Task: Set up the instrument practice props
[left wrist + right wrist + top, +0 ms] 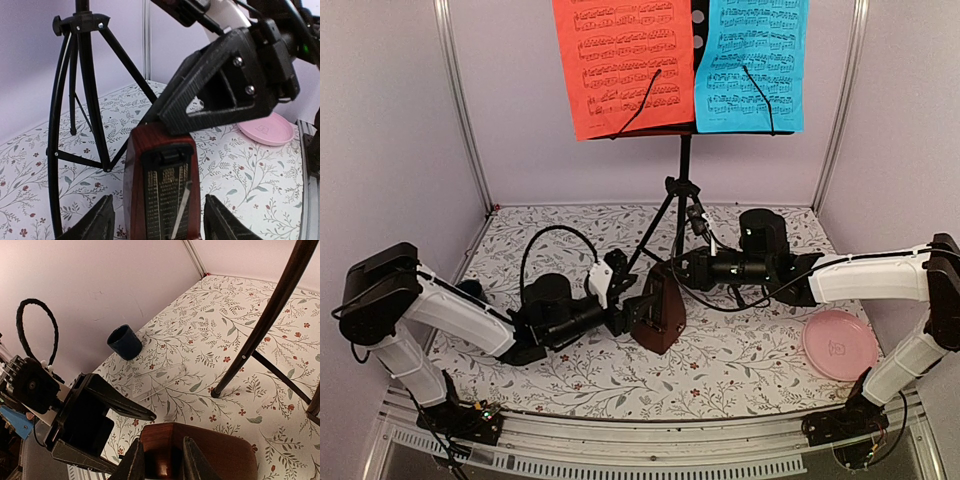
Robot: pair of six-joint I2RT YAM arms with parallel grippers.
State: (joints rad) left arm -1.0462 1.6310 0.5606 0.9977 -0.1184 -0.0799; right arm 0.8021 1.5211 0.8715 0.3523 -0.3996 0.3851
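Observation:
The black music stand (682,190) stands at the back on tripod legs (85,90), with the red sheet (623,65) and the cyan sheet (752,62) on its desk. The brown pyramid metronome (656,318) stands upright on the table in front of it. My left gripper (630,306) is open. Its fingers (100,220) flank the metronome's (160,190) body with a gap on each side. My right gripper (674,272) comes in from the right, its fingers (135,462) closed on the metronome's top (172,440).
A pink plate (840,343) lies at the right front, also in the left wrist view (267,130). A dark blue mug (125,341) stands at the left wall behind my left arm. A stand leg (260,325) ends close behind the metronome.

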